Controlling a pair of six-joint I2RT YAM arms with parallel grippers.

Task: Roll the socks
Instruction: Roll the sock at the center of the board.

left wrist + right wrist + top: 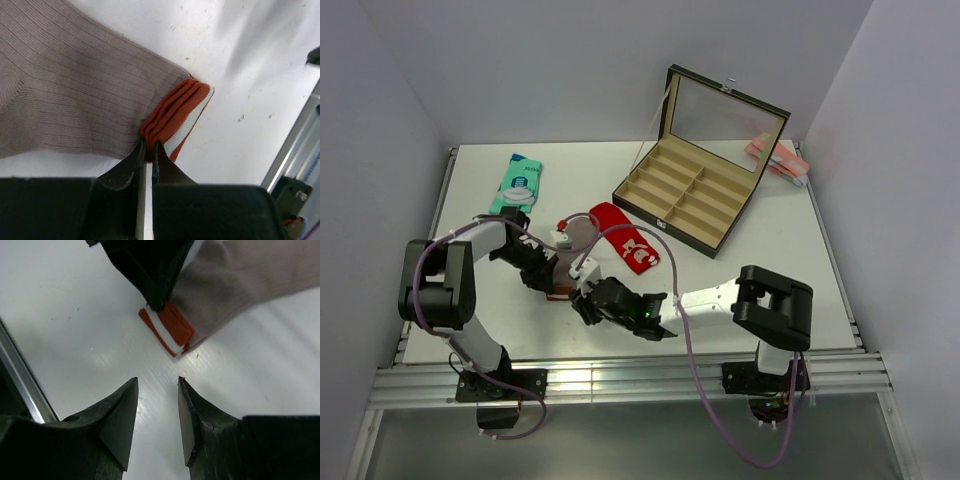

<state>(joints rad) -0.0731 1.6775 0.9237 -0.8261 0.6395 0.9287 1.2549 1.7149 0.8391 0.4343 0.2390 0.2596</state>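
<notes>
One of the socks (628, 243), bright red with a white emblem, lies flat at mid-table. A second sock shows a dull grey-pink ribbed body (75, 95) and a red-and-white striped cuff (176, 116). My left gripper (148, 149) is shut on the edge of that cuff, low at the table. In the top view the left gripper (554, 280) is left of centre and the right gripper (584, 300) is just beside it. My right gripper (158, 383) stands open over bare table, with the cuff (167, 330) a short way ahead of its fingertips and nothing between them.
An open compartment box (692, 195) with its lid raised stands at the back right. A teal sock (517, 183) lies at the back left. A pale pink bundle (777, 158) sits behind the box. The table's metal front rail (22, 385) runs close by the right gripper.
</notes>
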